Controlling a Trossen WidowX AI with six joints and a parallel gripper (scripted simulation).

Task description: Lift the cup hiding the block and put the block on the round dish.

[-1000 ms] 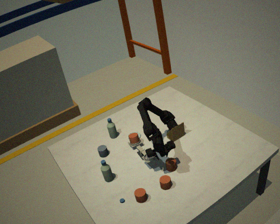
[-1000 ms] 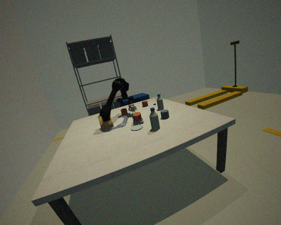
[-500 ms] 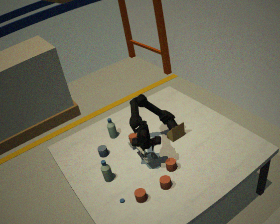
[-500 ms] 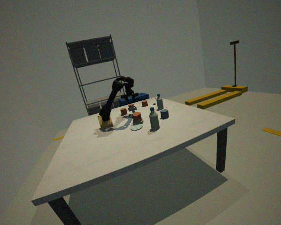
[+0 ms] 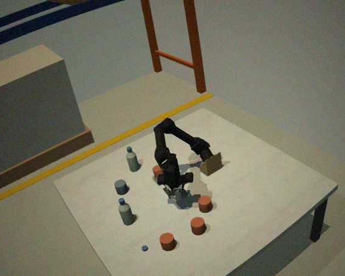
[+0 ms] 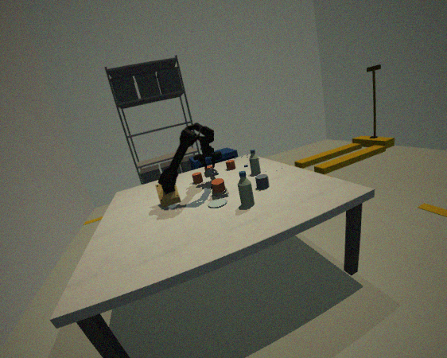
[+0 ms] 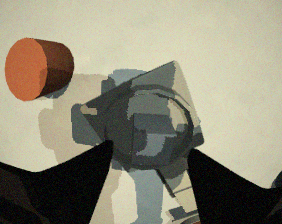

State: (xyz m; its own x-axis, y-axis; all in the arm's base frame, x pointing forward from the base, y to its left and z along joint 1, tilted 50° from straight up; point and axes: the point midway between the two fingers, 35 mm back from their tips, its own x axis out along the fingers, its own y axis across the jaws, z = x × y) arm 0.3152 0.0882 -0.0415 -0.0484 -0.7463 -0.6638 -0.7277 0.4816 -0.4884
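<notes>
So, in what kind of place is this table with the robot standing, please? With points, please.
It looks like a warehouse or workshop, probably. The exterior view shows a tall metal shelf rack (image 6: 125,119) and a yellow pallet jack (image 6: 375,103), and yellow lines (image 5: 111,141) (image 6: 442,212) mark the floor.

The WidowX arm (image 5: 160,142) (image 6: 178,159) rises from its base, bends sharply at the elbow (image 5: 167,124) (image 6: 188,134), out away from the base, and drops steeply to the wrist (image 5: 171,172) (image 6: 207,146). From there the gripper (image 5: 177,191) (image 6: 209,165) (image 7: 152,151) points down, well apart from the base and lower than the elbow. Its two black fingers stand partly open with a gap between their tips, neither touching the other.
</notes>
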